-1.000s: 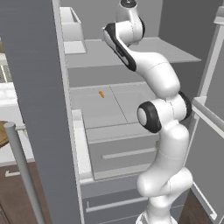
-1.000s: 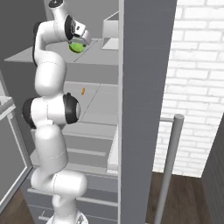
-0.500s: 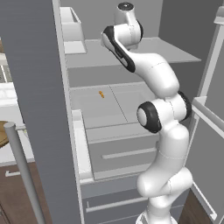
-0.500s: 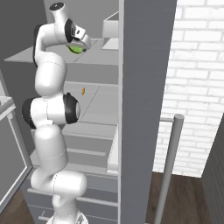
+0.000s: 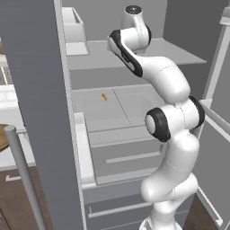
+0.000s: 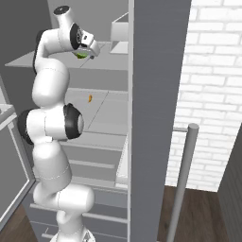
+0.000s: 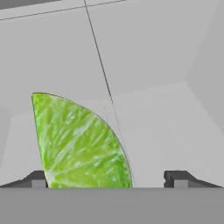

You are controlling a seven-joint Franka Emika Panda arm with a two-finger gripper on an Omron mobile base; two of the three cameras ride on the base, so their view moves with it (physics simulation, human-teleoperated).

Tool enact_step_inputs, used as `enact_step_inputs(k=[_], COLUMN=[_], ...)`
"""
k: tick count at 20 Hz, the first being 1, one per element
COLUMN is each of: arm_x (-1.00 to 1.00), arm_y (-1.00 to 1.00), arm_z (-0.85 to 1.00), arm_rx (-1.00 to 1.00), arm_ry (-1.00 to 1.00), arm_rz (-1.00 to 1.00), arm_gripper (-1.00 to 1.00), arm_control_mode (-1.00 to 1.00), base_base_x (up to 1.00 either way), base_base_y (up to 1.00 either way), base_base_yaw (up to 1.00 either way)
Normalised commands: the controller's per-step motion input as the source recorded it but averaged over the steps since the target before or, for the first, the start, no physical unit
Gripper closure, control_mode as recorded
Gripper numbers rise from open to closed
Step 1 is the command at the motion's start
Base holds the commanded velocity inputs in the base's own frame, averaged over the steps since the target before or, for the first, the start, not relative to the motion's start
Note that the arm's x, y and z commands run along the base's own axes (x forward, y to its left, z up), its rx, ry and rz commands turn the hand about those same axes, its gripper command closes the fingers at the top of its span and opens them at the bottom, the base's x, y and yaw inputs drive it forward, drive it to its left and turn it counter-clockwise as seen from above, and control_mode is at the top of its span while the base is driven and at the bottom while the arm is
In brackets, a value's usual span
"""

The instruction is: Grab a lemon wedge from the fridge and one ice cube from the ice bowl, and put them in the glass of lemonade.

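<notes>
**Wedge at the gripper, arm raised inside the fridge**

The lemon wedge (image 7: 81, 142) sits against the left fingertip; the fingers stand spread, so whether it is actually pinched cannot be told. The gripper (image 6: 86, 51) is above the fridge's (image 5: 40, 90) upper shelf, coming down toward it. A small orange item (image 5: 104, 96) lies on the shelf below. Grey shelves look smooth; a brick wall flanks the fridge's right.

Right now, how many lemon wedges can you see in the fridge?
1. The lemon wedge sits on the upper shelf, between the open gripper fingers, nearer one. More may be hidden.
</notes>
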Motion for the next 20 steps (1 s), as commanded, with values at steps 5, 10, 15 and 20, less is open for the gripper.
enact_step_inputs(k=[5,10,15,20], arm_x=[-0.03,0.01,0.09,0.01], arm_y=[0.0,0.14,0.05,-0.02], arm_z=[0.0,0.0,0.0,-0.01], arm_rx=[0.0,-0.01,-0.04,-0.02], arm_ry=[0.0,0.0,0.01,0.0], arm_rz=[0.0,0.09,0.12,0.04], arm_gripper=[-1.0,-1.0,-1.0,-1.0], arm_control_mode=[-1.0,-1.0,-1.0,-1.0], base_base_x=[0.0,0.0,0.0,0.0], base_base_y=[0.0,0.0,0.0,0.0], base_base_yaw=[0.0,0.0,0.0,0.0])
